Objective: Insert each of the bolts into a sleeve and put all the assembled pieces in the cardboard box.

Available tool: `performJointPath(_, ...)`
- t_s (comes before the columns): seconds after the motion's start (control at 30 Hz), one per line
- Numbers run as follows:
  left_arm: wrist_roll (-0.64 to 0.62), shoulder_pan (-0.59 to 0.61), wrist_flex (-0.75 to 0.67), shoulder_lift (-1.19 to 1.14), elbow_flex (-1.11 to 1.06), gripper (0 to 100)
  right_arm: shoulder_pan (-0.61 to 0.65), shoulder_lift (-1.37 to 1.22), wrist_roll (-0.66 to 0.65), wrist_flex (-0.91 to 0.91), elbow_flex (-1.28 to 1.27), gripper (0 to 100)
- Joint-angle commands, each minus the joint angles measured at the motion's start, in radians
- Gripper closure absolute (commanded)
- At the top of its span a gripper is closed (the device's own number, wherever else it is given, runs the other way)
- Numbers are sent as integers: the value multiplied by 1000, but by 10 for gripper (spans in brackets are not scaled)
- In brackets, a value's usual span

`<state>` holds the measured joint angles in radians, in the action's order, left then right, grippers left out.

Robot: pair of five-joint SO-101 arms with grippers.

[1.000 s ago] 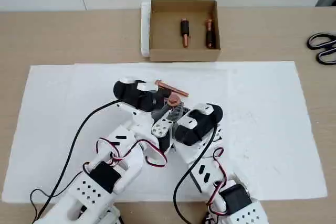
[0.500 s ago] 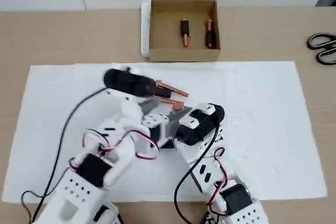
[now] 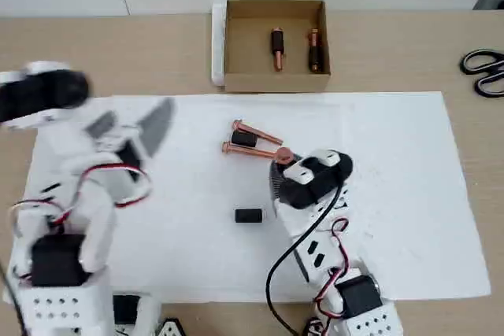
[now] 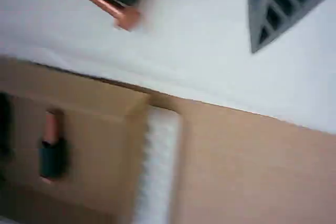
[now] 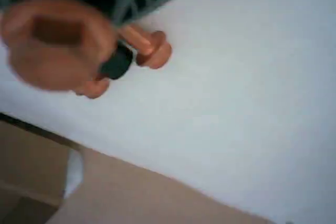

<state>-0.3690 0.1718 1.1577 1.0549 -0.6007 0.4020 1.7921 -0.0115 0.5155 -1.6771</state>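
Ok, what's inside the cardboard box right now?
Two assembled pieces lie apart on the floor of the cardboard box, left piece and right piece, each a copper bolt in a black sleeve. The near wall covers the floor strip behind it.

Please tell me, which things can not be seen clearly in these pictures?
High view: the left gripper is smeared by blur.
High view: the right gripper hides the shank of the third bolt; in the right wrist view its head is blurred, too near the camera.
Left wrist view: the frame edge cuts off the cardboard box, and the assembled piece inside is blurred.
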Motion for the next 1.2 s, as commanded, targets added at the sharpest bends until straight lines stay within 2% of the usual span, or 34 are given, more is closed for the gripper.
performJointPath(0.0,66,238,63,3,61,693,-56,24,-29,5,23,995)
performJointPath(0.13,126,362,229,3,61,693,-84,8,-66,104,238,995)
performJointPath(0.27,124,456,367,6,65,694,-151,-160,-68,197,502,995)
performJointPath(0.37,124,528,408,6,65,694,-194,-374,-63,197,695,995)
performJointPath(0.6,155,710,410,5,61,694,-202,-878,-60,197,1200,995)
performJointPath(0.77,390,732,411,8,59,694,-202,-1202,-58,197,1499,995)
performJointPath(0.83,446,732,414,6,59,694,-202,-1328,-58,196,1593,995)
performJointPath(0.97,477,732,417,11,59,694,-203,-1567,-58,176,1766,995)
performJointPath(1.17,479,732,460,11,61,694,-205,-1880,-60,15,1950,995)
